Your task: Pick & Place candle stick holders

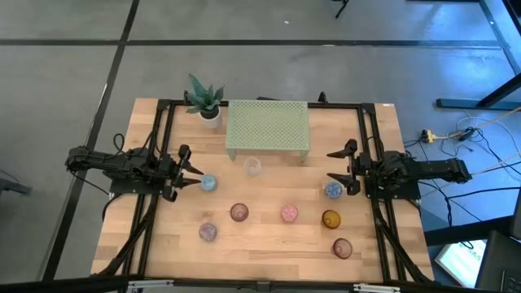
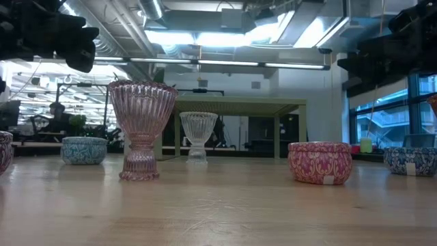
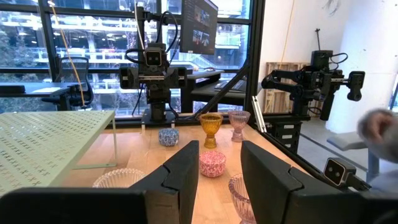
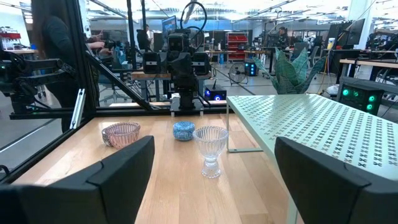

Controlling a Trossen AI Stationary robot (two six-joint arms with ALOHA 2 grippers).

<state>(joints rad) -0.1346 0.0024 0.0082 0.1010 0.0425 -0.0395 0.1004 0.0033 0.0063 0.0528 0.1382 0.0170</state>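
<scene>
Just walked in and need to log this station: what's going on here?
Two arms wait at the table's sides among small candle stick holders. The left gripper, partly open and empty, sits by a blue holder; the right gripper, wide open, sits by another blue one. Nothing is held. The clear holder stands before the green stand.

Left end effector [image 1: 198,172] hovers partly parted and empty; right end effector [image 1: 330,166] hovers wide apart, empty

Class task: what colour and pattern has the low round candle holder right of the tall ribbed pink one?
The low holder is deep pink with a pale swirling pattern, clearest in the low view.
</scene>
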